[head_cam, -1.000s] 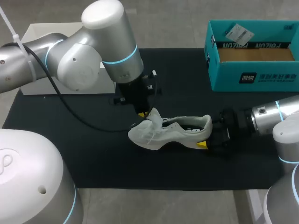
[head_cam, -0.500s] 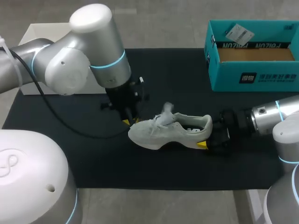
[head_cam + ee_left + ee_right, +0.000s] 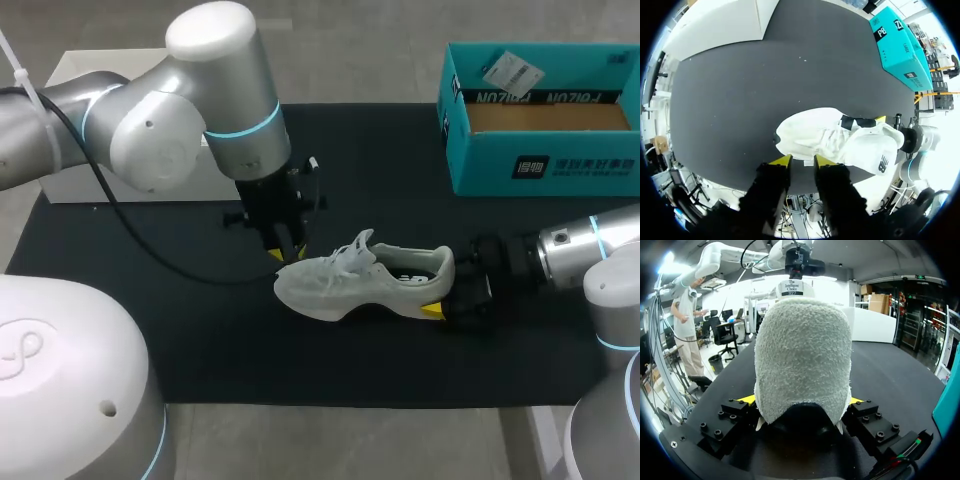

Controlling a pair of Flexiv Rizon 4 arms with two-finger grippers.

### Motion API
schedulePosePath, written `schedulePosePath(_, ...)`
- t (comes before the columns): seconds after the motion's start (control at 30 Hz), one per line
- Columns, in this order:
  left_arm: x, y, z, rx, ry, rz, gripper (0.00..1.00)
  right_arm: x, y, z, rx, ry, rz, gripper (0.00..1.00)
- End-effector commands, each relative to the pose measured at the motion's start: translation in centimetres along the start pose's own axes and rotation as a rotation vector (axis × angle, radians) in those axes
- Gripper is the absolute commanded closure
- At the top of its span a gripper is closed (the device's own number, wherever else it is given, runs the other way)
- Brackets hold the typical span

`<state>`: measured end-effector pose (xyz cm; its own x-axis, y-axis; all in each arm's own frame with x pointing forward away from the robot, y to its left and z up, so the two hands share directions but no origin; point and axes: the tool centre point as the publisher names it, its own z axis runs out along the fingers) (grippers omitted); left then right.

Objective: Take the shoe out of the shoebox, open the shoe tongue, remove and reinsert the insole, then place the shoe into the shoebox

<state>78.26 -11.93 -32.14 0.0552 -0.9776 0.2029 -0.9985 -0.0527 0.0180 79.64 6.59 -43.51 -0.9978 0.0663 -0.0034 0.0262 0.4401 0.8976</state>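
Since the worktop (image 3: pixel 200 340) carries the shoe on its black mat and the teal shoebox (image 3: pixel 545 165) at the far right corner holds no shoe, I judge the take-out step done and the tongue-opening step in hand.

A white box (image 3: pixel 90 70) sits at the far left, partly behind my left arm. I can't tell what's in it.

The shoe (image 3: pixel 340 285) stands upright on its sole mid-mat, well apart from the shoebox. Its toe points toward my left arm and its heel toward my right.

My right gripper (image 3: pixel 801 402) is clamped on the heel. A yellow tip presses each side, so the shoe is pinned.

My left gripper (image 3: pixel 802 161) hangs just above and beside the toe end. Its fingers stand a narrow gap apart with nothing between them.

The tongue (image 3: pixel 358 248) and laces stick up in a loose bunch ahead of the collar. The tongue looks partly lifted, not folded clear of the opening. The insole shows from here; it is dark with a white logo.

Next move, as I see it:
- Bring the left gripper in over the lace bunch.
- Pinch the tongue edge only, not the laces.
- Pull it forward toward the toe while the right keeps the heel down.

Risk: grabbing a lace instead, or tipping the shoe.

Shoebox contents: bare brown cardboard floor. A white tag (image 3: pixel 510 70) sits at its far wall; I can't tell whether it's inside or resting on the rim.
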Motion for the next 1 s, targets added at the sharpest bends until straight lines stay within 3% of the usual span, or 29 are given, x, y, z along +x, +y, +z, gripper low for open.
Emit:
schedulePosePath(0.03,0.8,0.2,-2.0,0.025,0.043,0.074,0.44,0.0,-0.1,0.4,0.002,-0.001,0.000,1.00)
schedulePosePath(0.1,2.2,-0.1,-3.0,0.033,0.023,0.117,0.13,0.0,-0.1,0.4,0.002,-0.001,0.000,1.00)
schedulePosePath(0.13,2.8,-0.3,-3.5,0.040,0.027,0.138,0.06,0.0,-0.1,0.4,0.002,-0.001,0.000,1.00)
schedulePosePath(0.2,4.1,-0.6,-4.2,0.049,0.013,0.187,0.00,0.0,-0.1,0.4,0.002,-0.001,0.000,1.00)
schedulePosePath(0.27,5.4,-0.9,-4.9,0.067,0.023,0.234,0.02,0.0,-0.1,0.4,0.002,-0.001,0.000,1.00)
schedulePosePath(0.4,7.8,-1.3,-6.0,0.089,0.034,0.336,0.18,0.0,-0.1,0.4,0.002,-0.001,0.000,1.00)
schedulePosePath(0.47,8.9,-1.4,-5.9,0.085,0.012,0.387,0.50,0.0,-0.1,0.4,0.002,-0.001,0.000,1.00)
schedulePosePath(0.53,9.7,-1.4,-5.5,0.077,-0.005,0.418,0.65,0.0,-0.1,0.4,0.002,-0.001,0.000,1.00)
schedulePosePath(0.6,10.3,-1.3,-5.1,0.079,0.005,0.430,1.00,0.0,-0.1,0.4,0.002,-0.001,0.000,1.00)
schedulePosePath(0.83,12.3,-0.8,-4.8,0.087,-0.001,0.465,1.00,0.0,-0.1,0.4,0.002,-0.001,0.000,1.00)
schedulePosePath(1.0,12.6,-0.3,-4.8,0.085,-0.042,0.456,1.00,0.0,-0.1,0.4,0.002,-0.001,0.000,1.00)
